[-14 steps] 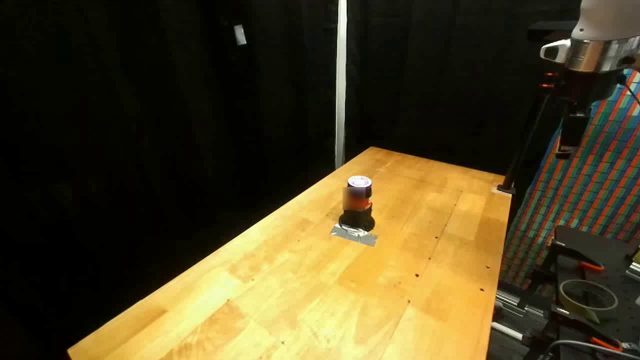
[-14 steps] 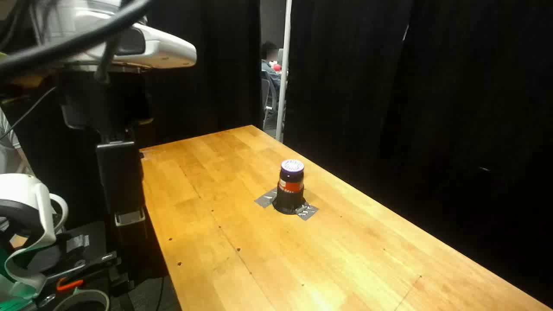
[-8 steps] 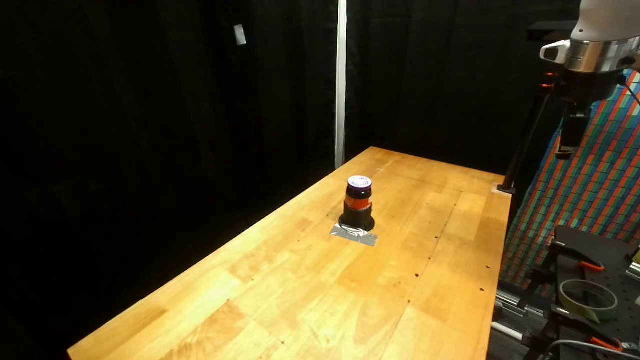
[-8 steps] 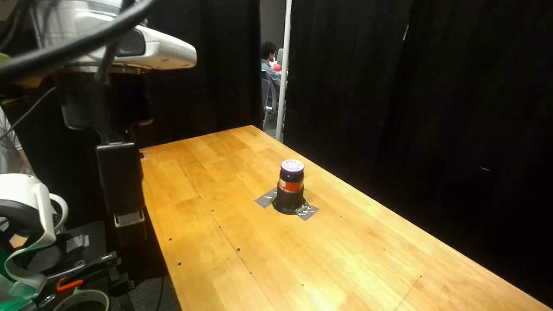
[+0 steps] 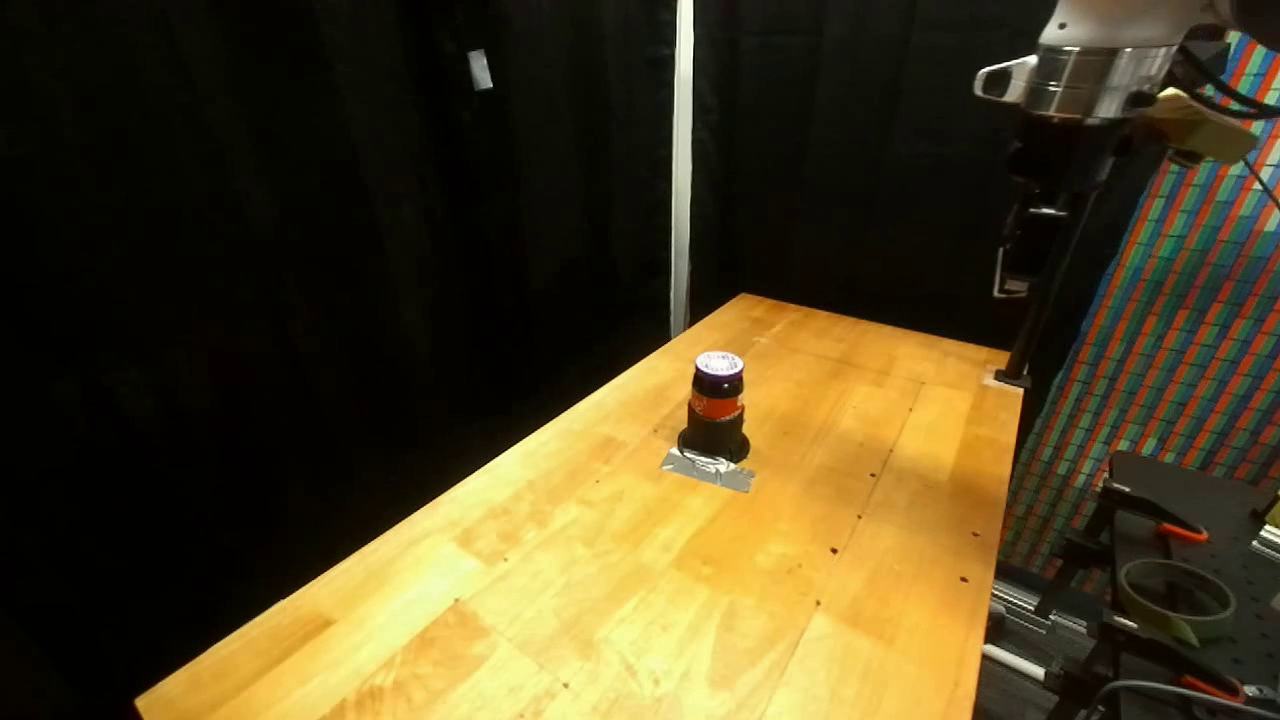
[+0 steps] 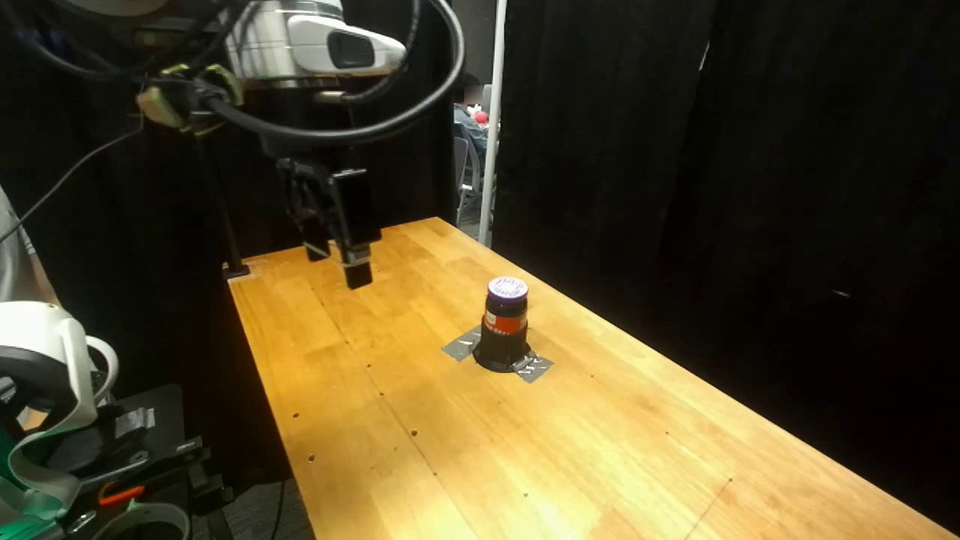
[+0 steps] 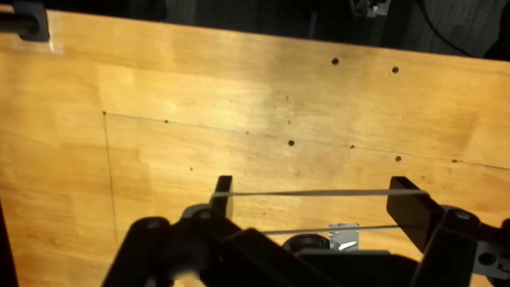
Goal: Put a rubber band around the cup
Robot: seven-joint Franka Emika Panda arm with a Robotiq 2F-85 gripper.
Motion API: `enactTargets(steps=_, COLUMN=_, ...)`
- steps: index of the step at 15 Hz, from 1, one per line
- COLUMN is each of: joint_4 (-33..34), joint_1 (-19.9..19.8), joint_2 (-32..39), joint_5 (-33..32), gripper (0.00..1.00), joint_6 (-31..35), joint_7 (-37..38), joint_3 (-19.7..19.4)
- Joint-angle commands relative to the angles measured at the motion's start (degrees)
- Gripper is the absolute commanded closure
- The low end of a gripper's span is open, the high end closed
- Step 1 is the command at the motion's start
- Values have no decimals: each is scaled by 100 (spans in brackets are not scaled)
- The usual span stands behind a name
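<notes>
The small dark cup with an orange-red stripe and a white-purple top stands upright on the wooden table in both exterior views [image 5: 717,408] [image 6: 504,324]. Only its dark edge shows at the bottom of the wrist view [image 7: 306,241]; my gripper hides the rest. My gripper [image 7: 310,187] is open. A pale rubber band [image 7: 318,193] is stretched around its two fingers, with two strands crossing the gap. The gripper also shows in both exterior views [image 5: 1012,275] [image 6: 337,266], high above the table and well to the side of the cup. The band shows faintly on a finger [image 6: 356,256].
Grey tape [image 5: 708,470] lies on the wooden table [image 5: 620,590] at the cup's base. A black pole foot [image 5: 1012,378] stands at a table corner. A dark side table with a tape roll [image 5: 1177,598] stands beside it. Black curtains [image 5: 350,250] hang behind.
The arm and gripper have moved in from beside the table towards the cup: leftward in an exterior view, rightward and a little up in an exterior view. The cup has not moved.
</notes>
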Motion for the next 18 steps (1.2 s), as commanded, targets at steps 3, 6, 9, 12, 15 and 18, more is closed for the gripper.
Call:
enactTargets(steps=3, joint_4=1629, joint_1=310, joint_2=2105, joint_5=462, gripper=0, joint_6=1011, joint_7=-112, joint_3=174)
enactTargets(steps=6, joint_4=2492, joint_1=353, joint_2=3162, joint_5=360, gripper=0, joint_6=1492, joint_7=-15, joint_3=281)
enactTargets(steps=9, joint_4=3493, joint_1=379, joint_2=4186, joint_5=157, gripper=0, joint_6=1605, joint_7=-18, joint_3=276)
enactTargets(steps=12, joint_4=4330, joint_1=429, joint_2=4976, joint_5=-80, gripper=0, joint_6=1679, joint_7=105, joint_3=124)
enactTargets(steps=15, joint_4=4944, joint_1=431, joint_2=5521, joint_5=-126, gripper=0, joint_6=1639, joint_7=101, joint_3=-20)
enactTargets(steps=18, joint_4=5338, joint_1=403, joint_2=5891, joint_5=-74, gripper=0, joint_6=1542, joint_7=71, joint_3=-128)
